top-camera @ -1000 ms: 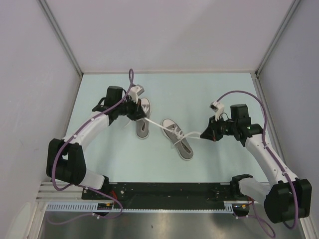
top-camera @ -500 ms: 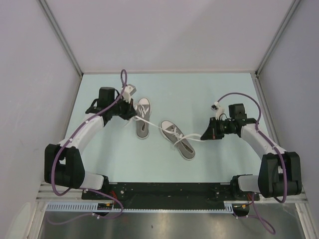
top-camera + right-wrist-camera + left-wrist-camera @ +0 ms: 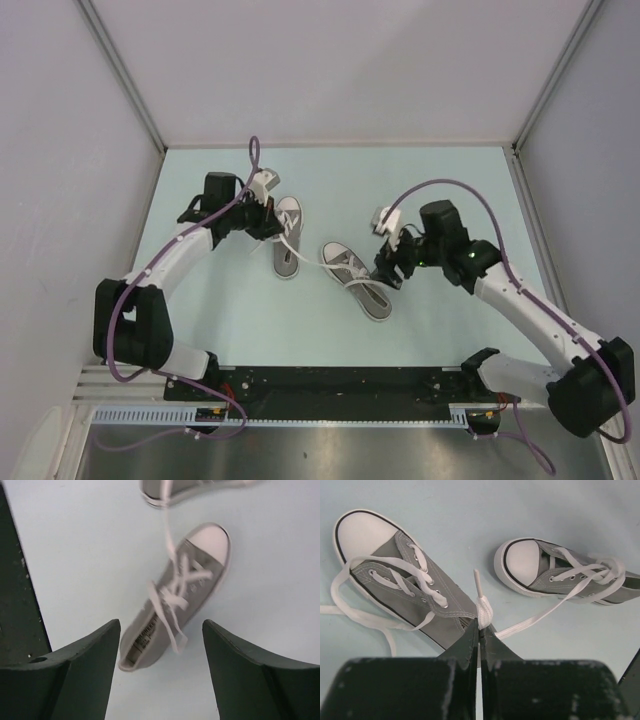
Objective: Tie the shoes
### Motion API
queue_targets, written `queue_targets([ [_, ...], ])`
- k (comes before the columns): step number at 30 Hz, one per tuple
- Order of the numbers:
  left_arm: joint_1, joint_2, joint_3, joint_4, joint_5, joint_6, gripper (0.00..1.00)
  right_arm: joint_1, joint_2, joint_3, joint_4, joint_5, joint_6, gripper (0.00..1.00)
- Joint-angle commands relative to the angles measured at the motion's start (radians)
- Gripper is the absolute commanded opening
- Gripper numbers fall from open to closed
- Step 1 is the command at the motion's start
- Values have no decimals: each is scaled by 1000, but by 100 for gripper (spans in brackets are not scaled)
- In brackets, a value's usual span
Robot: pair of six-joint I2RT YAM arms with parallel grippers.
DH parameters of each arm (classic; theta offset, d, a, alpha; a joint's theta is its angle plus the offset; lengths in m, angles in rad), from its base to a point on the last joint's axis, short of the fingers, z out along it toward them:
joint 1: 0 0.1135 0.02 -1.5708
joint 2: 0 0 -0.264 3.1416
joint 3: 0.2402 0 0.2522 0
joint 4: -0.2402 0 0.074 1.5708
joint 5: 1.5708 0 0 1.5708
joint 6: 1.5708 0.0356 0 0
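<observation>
Pale blue-green table (image 3: 440,180), grey walls on three sides: two small grey canvas low-tops with white toe caps, white soles and long white laces. The first shoe (image 3: 287,238) lies just beside the left pincer (image 3: 479,630), the second shoe (image 3: 357,279) nearer the middle, its laces loose. The left pincer is clenched on a knotted lace (image 3: 484,612) that runs across to the second shoe; the right pincer (image 3: 161,624) is released, fingers spread, hanging over the second shoe and grasping nothing.
</observation>
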Motion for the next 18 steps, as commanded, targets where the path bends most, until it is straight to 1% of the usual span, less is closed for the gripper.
queue_targets([
  [1,-9,14,44,32,53,-31,0,206,-4,27,7,193,-367,68],
  [2,-9,14,44,33,56,-35,0,252,11,29,10,213,-427,67],
  [5,-11,19,36,50,63,-53,0,323,79,29,14,273,-531,61],
  [12,-11,33,22,82,84,-77,0,416,197,29,72,322,-628,57],
  [18,-11,43,19,105,98,-93,0,452,295,27,115,376,-671,52],
])
